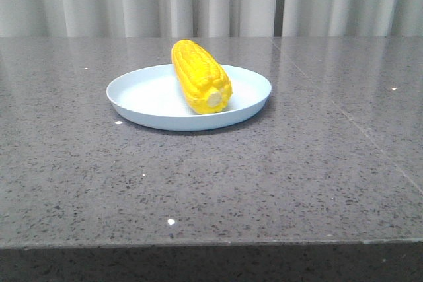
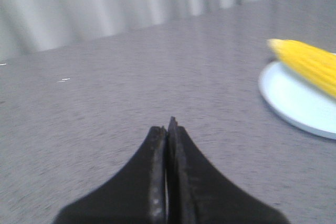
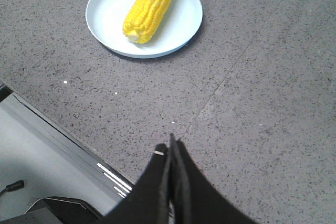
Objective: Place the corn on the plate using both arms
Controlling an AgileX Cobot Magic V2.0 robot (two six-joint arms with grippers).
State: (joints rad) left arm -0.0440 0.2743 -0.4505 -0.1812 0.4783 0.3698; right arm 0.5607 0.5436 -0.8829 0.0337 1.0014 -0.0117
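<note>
On the desk (image 1: 277, 183), a little left of centre in the front view, the corn (image 1: 200, 75) is lying across the plate (image 1: 142, 94) — pale stub end pointing near and slightly right, tip reaching over the far rim. Judging from that, the placing itself looks done, and what I am handling now is the tidy finish: keeping both arms away from the plate.

Neither arm is showing in the front view. My left gripper (image 2: 168, 127) has its jaws pressed together with nothing between them, and it is sitting high over bare desk, with the plate and corn off to one side of its view and well apart from it. My right gripper (image 3: 171, 145) is likewise closed and empty, hanging near the desk's near edge, the plate well apart from it on the far side.

To do this well, I am thinking about three things:
- Any further move should be going up and away from the plate, never sweeping across it — the cob is round and I judge a light nudge could roll it off the low rim.
- The left jaws are well clear of the surface, so I need not lift before travelling sideways.
- The right arm is next to the desk edge; I would be watching that it does not catch there.
</note>
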